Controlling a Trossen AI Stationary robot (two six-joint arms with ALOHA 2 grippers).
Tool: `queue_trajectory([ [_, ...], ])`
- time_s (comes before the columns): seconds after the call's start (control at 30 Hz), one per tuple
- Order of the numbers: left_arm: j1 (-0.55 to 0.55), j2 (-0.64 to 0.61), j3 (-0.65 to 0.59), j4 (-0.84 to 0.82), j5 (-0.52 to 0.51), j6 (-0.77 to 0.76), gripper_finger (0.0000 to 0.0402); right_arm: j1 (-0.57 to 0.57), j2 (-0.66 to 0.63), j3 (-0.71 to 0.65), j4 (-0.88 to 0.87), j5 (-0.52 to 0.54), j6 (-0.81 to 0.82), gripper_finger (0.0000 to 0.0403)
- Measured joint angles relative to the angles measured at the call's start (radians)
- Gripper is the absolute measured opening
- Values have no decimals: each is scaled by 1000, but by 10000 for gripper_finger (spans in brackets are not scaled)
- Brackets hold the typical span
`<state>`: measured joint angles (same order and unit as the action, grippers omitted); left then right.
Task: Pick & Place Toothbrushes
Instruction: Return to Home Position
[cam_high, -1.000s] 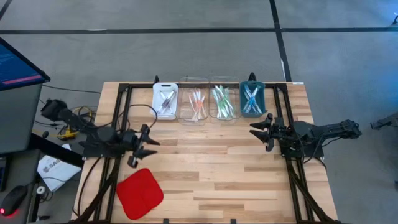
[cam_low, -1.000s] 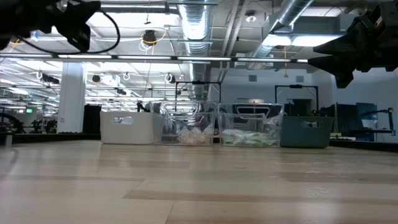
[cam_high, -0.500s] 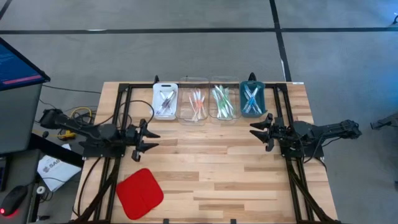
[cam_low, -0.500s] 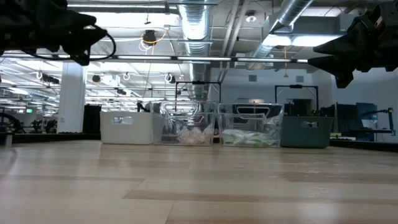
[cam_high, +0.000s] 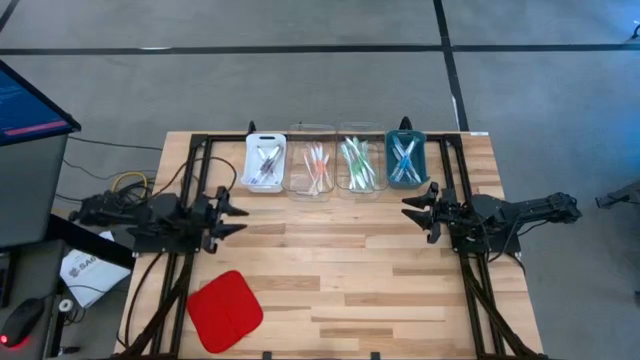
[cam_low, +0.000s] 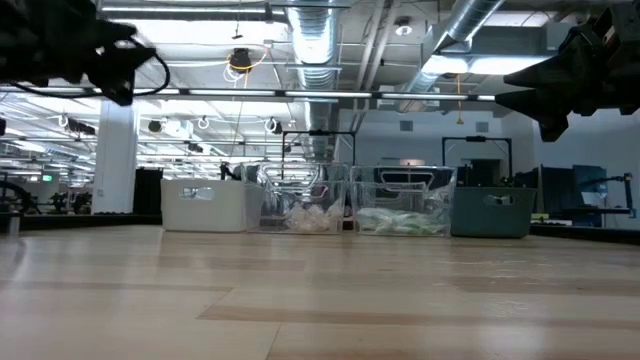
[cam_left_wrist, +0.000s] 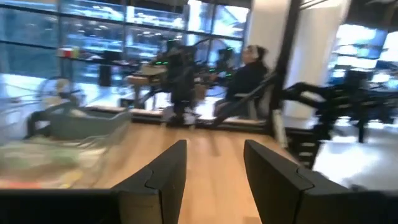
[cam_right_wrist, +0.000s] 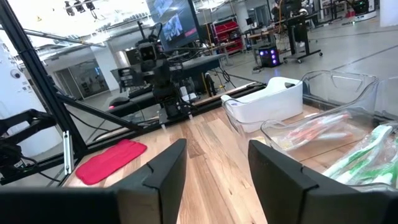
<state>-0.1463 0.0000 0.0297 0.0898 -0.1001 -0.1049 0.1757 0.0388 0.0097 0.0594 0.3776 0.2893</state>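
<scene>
Wooden boards make up the table (cam_high: 340, 270), pale and smooth. Four small bins stand touching in a row at its far edge. All the toothbrushes (cam_high: 357, 164) lie inside them, sorted by colour so like goes with like. Purple-grey ones are in the white bin (cam_high: 251, 160), orange ones in the left clear bin (cam_high: 311, 128), green ones in the right clear bin (cam_high: 360, 127) and blue ones in the dark blue bin (cam_high: 406, 134). None lie loose on the wood, so I think the sorting is done. The brushes are thin, stiff plastic sticks. The clear bins are shiny and you can see through their walls.

A soft-looking red pad (cam_high: 225, 310) lies flat near the front left corner, well apart from the bins. The left gripper (cam_high: 240, 220) hangs above the left side of the table, its two dark fingers spread and holding nothing. The right gripper (cam_high: 407, 212) hangs above the right side, fingers spread too, and empty. Both point toward the middle, clear of the bins, which looks like a resting place
</scene>
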Motion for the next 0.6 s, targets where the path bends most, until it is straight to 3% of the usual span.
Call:
queue_trajectory([
  [0.3,32,26,-22,-62,30,25,153,0,0,0,0,-2,0,168],
  [0.6,31,145,-22,-62,28,70,153,0,0,0,0,-2,0,169],
])
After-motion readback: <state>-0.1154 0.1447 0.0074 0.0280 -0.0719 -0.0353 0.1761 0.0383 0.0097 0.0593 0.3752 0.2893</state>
